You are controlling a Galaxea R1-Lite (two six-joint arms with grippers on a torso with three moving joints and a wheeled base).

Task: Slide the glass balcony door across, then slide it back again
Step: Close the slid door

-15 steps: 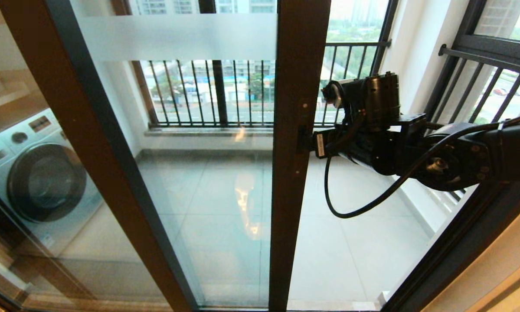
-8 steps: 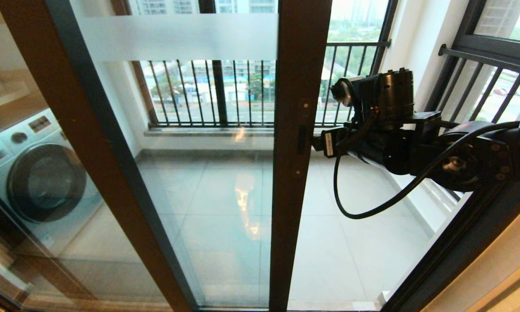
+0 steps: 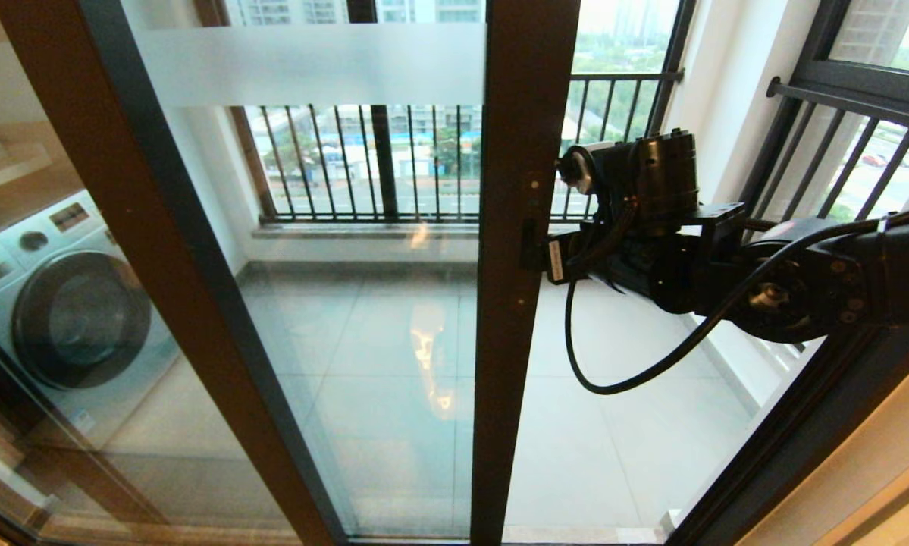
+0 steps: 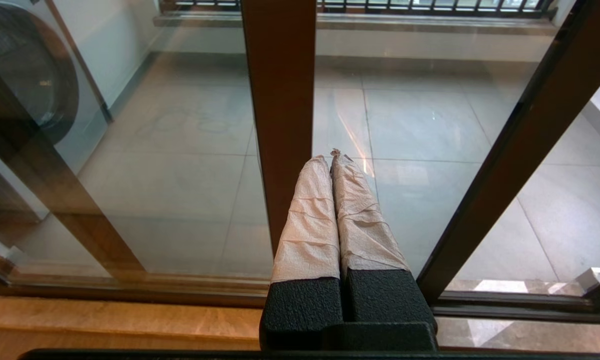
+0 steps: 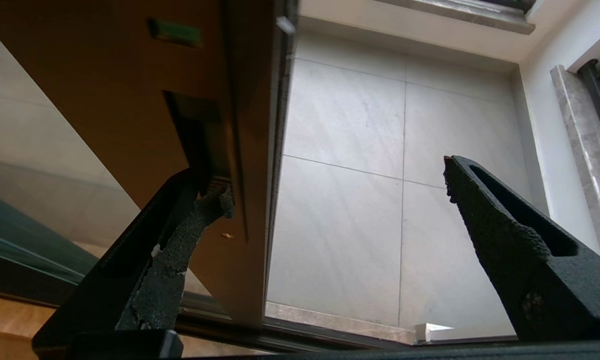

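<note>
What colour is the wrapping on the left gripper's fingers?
Pale beige, crinkled tape-like wrap over the fingers of the left gripper, above black bases; the left wrist view shows it best.

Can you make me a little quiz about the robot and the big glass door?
1. True or false: the right gripper has its fingers spread apart.
2. Which machine shows behind the glass balcony door? A) washing machine B) fridge C) oven
3. Fill in: one right finger sits at the door's dark ____ plate.

Key: 1 true. 2 A, the washing machine. 3 lock.
</note>
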